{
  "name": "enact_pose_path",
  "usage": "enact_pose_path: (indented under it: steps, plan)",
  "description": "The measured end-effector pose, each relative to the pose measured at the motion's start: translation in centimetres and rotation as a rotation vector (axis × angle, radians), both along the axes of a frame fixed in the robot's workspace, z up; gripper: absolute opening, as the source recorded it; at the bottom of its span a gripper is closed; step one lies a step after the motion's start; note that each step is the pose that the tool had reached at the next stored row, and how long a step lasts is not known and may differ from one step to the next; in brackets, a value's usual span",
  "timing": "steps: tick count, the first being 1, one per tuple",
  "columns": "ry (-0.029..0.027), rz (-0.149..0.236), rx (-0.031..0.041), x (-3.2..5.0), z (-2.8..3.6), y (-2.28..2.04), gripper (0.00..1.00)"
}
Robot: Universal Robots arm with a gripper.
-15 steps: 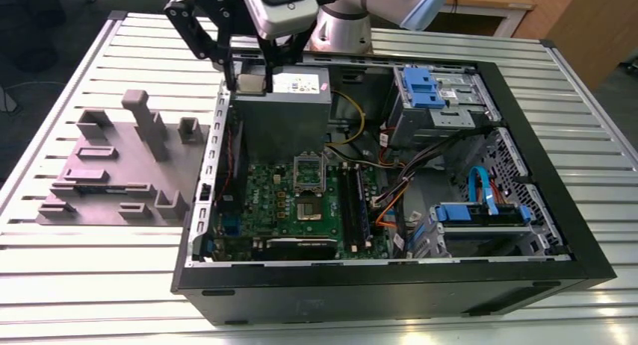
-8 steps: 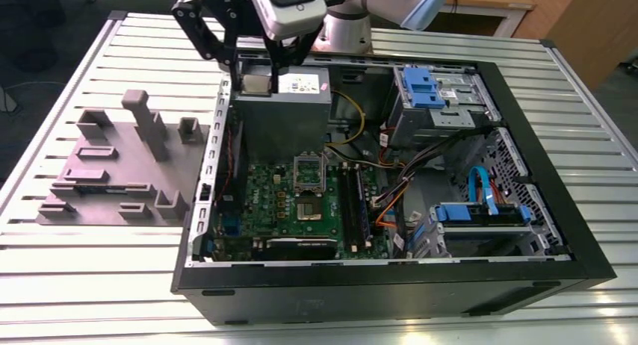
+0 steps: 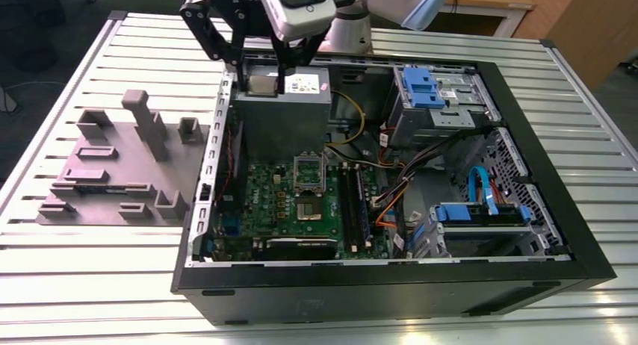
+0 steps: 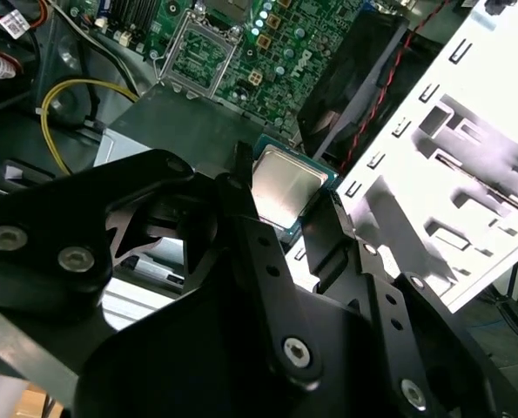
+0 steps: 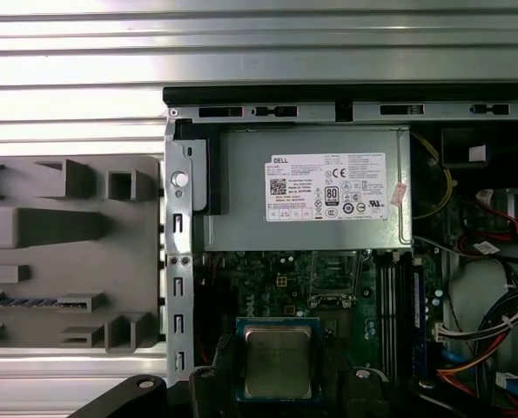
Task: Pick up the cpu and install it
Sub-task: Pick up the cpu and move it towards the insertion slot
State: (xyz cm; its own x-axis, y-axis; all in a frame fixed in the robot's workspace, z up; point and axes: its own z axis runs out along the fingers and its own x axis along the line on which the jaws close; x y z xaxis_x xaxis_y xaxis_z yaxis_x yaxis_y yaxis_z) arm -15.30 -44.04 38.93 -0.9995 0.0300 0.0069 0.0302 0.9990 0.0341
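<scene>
Gripper (image 4: 286, 202) is pinching the cpu (image 4: 285, 185) by two opposite edges. In both wrist views I see the chip's dull silver top facing the camera, with a black finger (image 5: 213, 376) on either side of it. In the exterior view the gripper (image 3: 261, 61) hangs above the computer case (image 3: 399, 289), over the grey power supply (image 3: 284, 98) at the case's far end. The socket (image 3: 308, 209) lies on the green motherboard (image 3: 261, 199), nearer the camera than the gripper and well apart from it. In the first wrist view the chip (image 5: 276, 361) sits between the fingers, with the socket (image 5: 335, 280) beyond it, just beside the power supply (image 5: 311, 187). I judge the step in hand to be the carry toward the socket, with installation not yet done. To do it well I want the chip held level and square to the socket frame, a light grip that does not twist it, and a path clear of the yellow cable (image 4: 67, 96) and the case wall. The main risk, as I see it, is a tilted chip landing on the socket contacts.
</scene>
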Motion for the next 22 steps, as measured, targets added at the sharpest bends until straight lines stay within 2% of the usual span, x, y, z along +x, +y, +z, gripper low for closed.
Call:
enact_pose_path:
  steps: [22]
  plan:
    - [0.0000,-0.011,0.0000,2.04,-0.03,-0.11,0.47]
